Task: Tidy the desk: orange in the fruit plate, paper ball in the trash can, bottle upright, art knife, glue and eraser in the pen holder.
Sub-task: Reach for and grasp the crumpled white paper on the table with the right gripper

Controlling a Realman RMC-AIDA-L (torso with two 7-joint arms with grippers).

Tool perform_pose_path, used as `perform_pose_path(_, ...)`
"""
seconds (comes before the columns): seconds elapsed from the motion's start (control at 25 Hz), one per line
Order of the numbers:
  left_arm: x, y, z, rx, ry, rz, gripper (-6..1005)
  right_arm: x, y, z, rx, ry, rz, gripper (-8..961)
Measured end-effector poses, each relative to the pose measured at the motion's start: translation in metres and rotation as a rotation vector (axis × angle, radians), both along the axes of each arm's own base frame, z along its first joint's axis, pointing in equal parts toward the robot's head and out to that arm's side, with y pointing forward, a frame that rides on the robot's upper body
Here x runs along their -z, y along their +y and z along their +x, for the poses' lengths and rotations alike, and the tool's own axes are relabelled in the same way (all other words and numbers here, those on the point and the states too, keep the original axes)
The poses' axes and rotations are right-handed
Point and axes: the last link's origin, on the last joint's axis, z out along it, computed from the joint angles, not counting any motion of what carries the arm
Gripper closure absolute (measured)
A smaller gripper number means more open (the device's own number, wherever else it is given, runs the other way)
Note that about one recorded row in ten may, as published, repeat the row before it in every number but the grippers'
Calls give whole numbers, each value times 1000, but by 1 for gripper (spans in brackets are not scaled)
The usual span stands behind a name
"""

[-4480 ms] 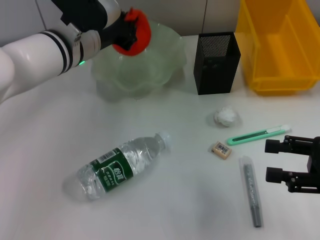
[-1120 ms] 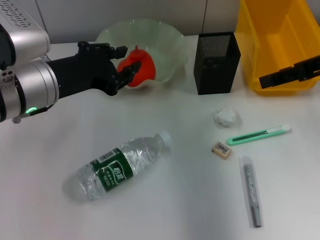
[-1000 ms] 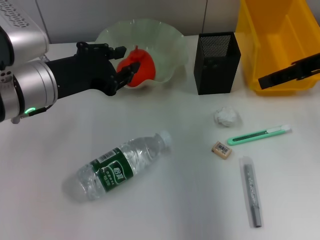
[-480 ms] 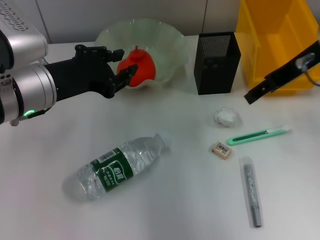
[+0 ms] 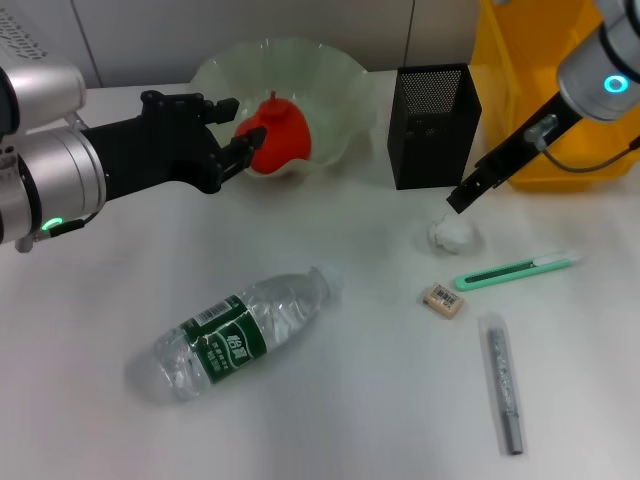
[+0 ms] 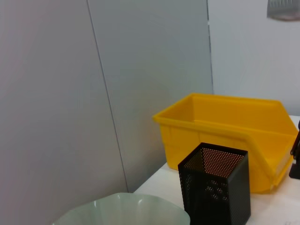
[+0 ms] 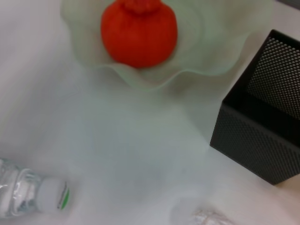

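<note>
Right now the paper ball (image 5: 452,234) lies on the white tabletop (image 5: 330,410), near the pen holder (image 5: 432,126). It looks light and squashy; pinch its middle. Over it hangs the right pincer (image 5: 462,197); I cannot tell if it's apart. By the fruit plate (image 5: 330,75), the left pincer (image 5: 232,128) is apart, holding nothing.

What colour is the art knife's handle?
Light green, on the art knife; clearest in the head view.
</note>
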Motion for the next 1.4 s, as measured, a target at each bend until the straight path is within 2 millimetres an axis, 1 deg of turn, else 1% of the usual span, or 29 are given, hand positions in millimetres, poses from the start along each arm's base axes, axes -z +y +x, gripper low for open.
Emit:
perform_pose_path(0.16, -3, 2, -2, -8, -4, 4, 606, 12, 2, 1, -9, -44, -28, 228)
perform_pose_path(0.28, -8, 3, -8, -22, -10, -15, 607, 19, 2, 2, -23, -68, -41, 228)
perform_pose_path(0.48, -23, -2, -15, -9, -28, -77, 607, 21, 1, 5, -23, -82, -37, 228)
perform_pose_path(0.68, -39, -17, -20, 40, -52, -184, 617, 21, 1, 8, -20, -83, -32, 228)
perform_pose_path(0.88, -52, -30, -23, 69, -113, -237, 642, 21, 1, 8, -21, -83, -29, 228)
perform_pose_path(1.12, -67, -49, -38, 127, -241, -325, 635, 24, 1, 7, -26, -85, -35, 228)
perform_pose_path(1.16, -67, -49, -38, 127, -241, -325, 634, 24, 1, 7, -27, -85, -36, 228)
perform_pose_path(1.2, -71, -55, -41, 138, -282, -357, 633, 25, 0, 7, -27, -84, -37, 228)
perform_pose_path(1.32, -76, -63, -44, 157, -317, -409, 630, 26, 0, 6, -28, -82, -40, 228)
perform_pose_path(1.4, -77, -67, -45, 162, -328, -431, 600, 27, 0, 5, -29, -81, -41, 228)
